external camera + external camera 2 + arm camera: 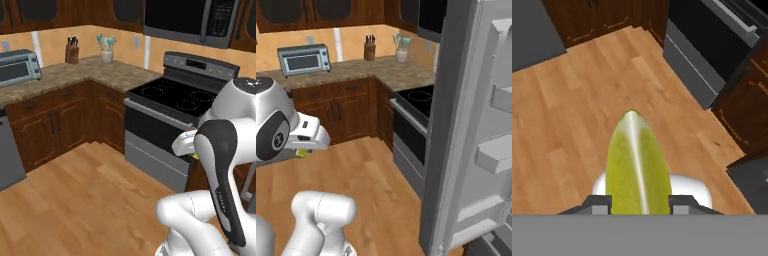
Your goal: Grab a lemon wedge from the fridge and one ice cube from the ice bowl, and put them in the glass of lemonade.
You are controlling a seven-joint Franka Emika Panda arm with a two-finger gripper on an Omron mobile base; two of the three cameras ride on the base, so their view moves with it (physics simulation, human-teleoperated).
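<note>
Left base view puts the toaster oven at the far left end of the worktop, the knife block and utensil crock back in its corner, then the stove to the right, and my white arm folded up at the lower right. A speck of yellow, the lemon wedge, peeks out beside the wrist there.

Right base view shows the same wedge as a small yellow-green bit just under the hand at the left, the stove in the middle, and the fridge door standing open at the right edge with its shelves bare to me. I judge it is open because the wedge came from inside.

Hand view settles the grip: the gripper is clenched on the lemon wedge, one dark fingertip pressing each flank, its pointed end aimed out over the wood floor. I hold it high and tucked in, I think for carrying while the base turns toward the glass.
</note>
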